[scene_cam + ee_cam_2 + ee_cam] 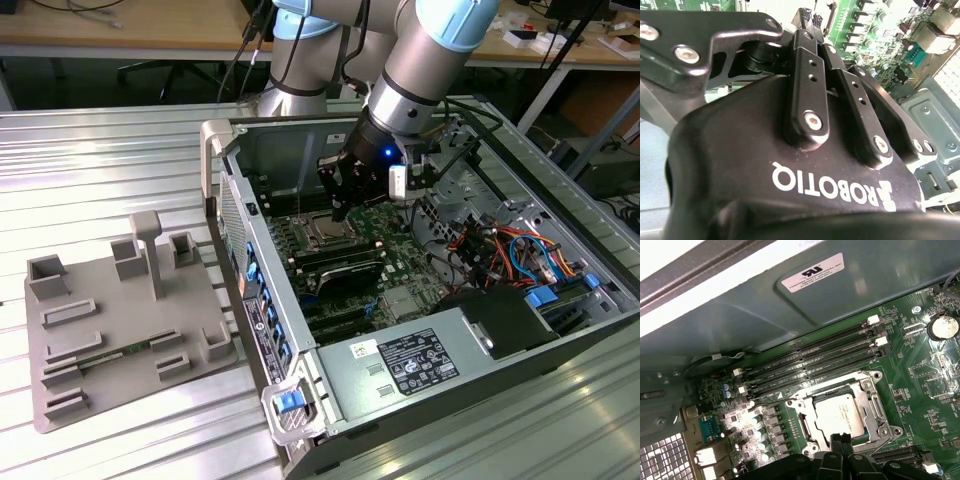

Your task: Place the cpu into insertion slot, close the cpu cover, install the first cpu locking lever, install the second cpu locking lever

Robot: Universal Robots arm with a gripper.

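The cpu (839, 413), silvery-grey and square, lies flat in the insertion slot (805, 426) on the green board. The silvery cpu cover (871, 396) lies down around it as a frame. A thin metal lever (771, 401) runs out from one corner of the socket. My gripper (840, 439) hangs just above the cpu's near edge with its black fingers (805, 65) drawn together, shut, and nothing shows between them. In the exterior view my gripper (341, 211) points down inside the open computer case, right over the socket with the cpu (329, 236).
Long black memory slots (810, 360) run beside the socket. The case wall (262, 290) and the power supply (420, 365) close in the board. Bundled cables (500, 250) lie toward the exterior view's right. A grey fixture tray (120, 330) sits on the metal table outside the case.
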